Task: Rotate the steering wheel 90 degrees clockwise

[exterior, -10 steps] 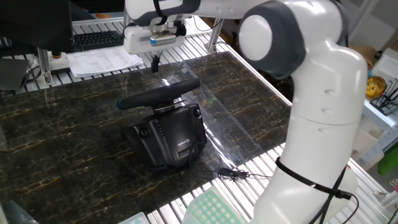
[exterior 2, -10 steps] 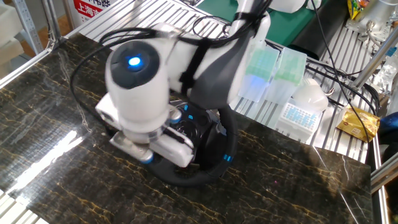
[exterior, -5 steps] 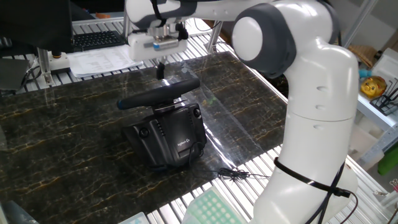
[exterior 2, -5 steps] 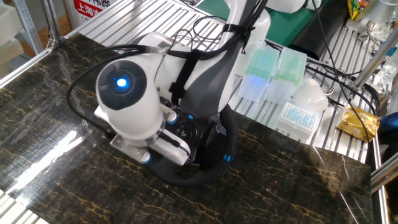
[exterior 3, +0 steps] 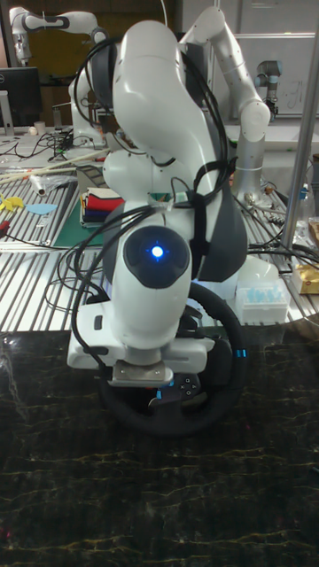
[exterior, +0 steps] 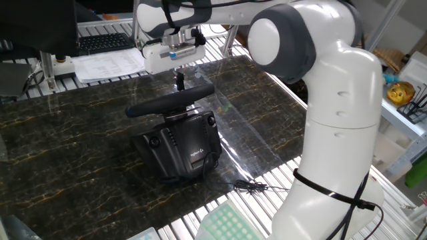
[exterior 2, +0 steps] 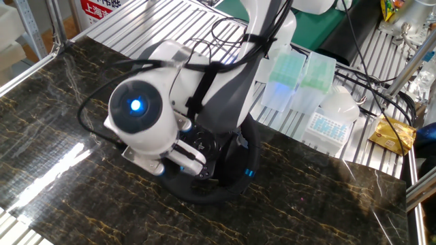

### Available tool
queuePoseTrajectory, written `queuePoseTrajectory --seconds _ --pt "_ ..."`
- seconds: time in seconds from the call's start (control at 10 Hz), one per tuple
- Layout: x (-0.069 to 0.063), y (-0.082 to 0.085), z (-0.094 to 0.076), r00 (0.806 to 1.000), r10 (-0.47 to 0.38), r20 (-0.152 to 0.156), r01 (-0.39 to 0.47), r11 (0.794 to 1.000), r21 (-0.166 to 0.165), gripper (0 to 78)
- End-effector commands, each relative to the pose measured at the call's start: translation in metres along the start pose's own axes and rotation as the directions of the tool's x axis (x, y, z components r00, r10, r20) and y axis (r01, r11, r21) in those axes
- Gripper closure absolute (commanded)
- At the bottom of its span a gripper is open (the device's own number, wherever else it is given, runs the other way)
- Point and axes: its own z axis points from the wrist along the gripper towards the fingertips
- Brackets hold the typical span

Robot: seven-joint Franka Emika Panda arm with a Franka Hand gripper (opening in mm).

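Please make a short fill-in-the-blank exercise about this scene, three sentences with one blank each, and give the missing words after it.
1. The gripper hangs just above the rim of the black steering ____.
2. The boxy base under the wheel stands on a dark ____ table with light veins.
3. On the face of the robot's wrist a small ____ light glows.

Missing words: wheel; marble; blue
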Motion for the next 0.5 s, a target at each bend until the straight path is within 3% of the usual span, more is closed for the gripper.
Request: queuePoseTrajectory --seconds 0.1,0.5 --pt "-0.001 -0.005 0.003 0.999 0.002 -0.04 -0.001 1.0 0.017 77.6" --pt "0.009 -0.002 0.016 0.998 0.007 -0.066 -0.005 1.0 0.03 77.6"
